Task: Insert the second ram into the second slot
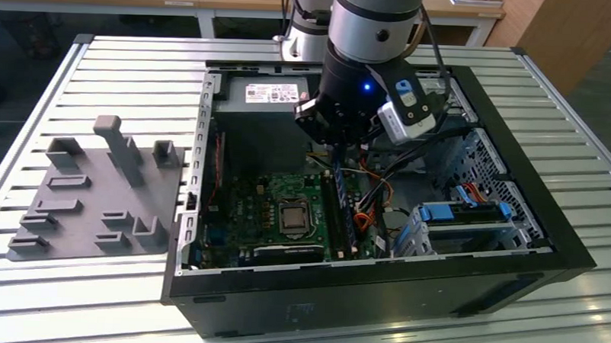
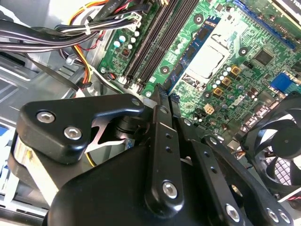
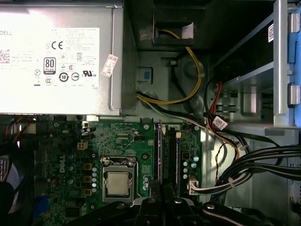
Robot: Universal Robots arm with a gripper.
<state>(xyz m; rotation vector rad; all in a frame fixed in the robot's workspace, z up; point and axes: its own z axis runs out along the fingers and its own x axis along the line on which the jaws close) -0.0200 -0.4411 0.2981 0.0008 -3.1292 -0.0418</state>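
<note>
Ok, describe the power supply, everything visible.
The power supply is a grey metal box with a large white printed label and a small sticker near one edge. It sits mounted in a corner of the black computer case, bordering the green motherboard in the first wrist view. Yellow and black cables emerge by its corner.

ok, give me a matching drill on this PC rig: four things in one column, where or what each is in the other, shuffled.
Things:
1. power supply
2. processor socket
3. grey fixture plate
4. end effector

Descriptions:
A. on the slatted table, at the exterior view's left of the case
B. over the memory slots
C. silver box with a white label
D. in the middle of the green motherboard

Pairs: 1-C, 2-D, 3-A, 4-B.
</note>
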